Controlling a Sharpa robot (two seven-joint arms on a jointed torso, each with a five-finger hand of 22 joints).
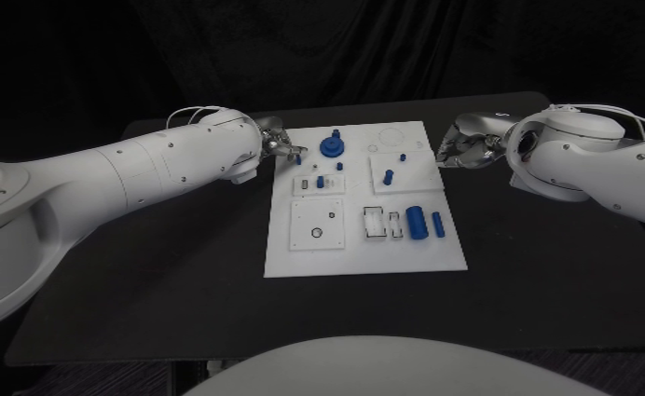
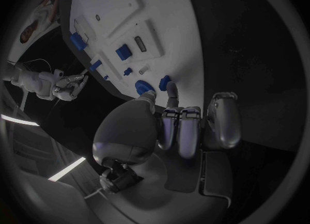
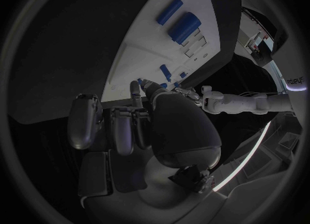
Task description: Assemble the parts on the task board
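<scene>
Parts [image 1: 418, 221] lay on task board [image 1: 363, 261] mid-tabletop [image 1: 161, 303], w/ left hand [image 1: 279, 146] and right hand [image 1: 457, 151] at its far corners, both curled, holding nothing; prob. pre-grasp step, next needs picking a part.

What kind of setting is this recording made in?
Probably a robotics lab test bench: a black table against dark drapes, a white task board carrying small blue parts, and the left hand and right hand poised at its far corners.

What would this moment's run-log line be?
left robot hand: empty, at task board left edge | right robot hand: empty, at right edge | blue parts: on board
</scene>
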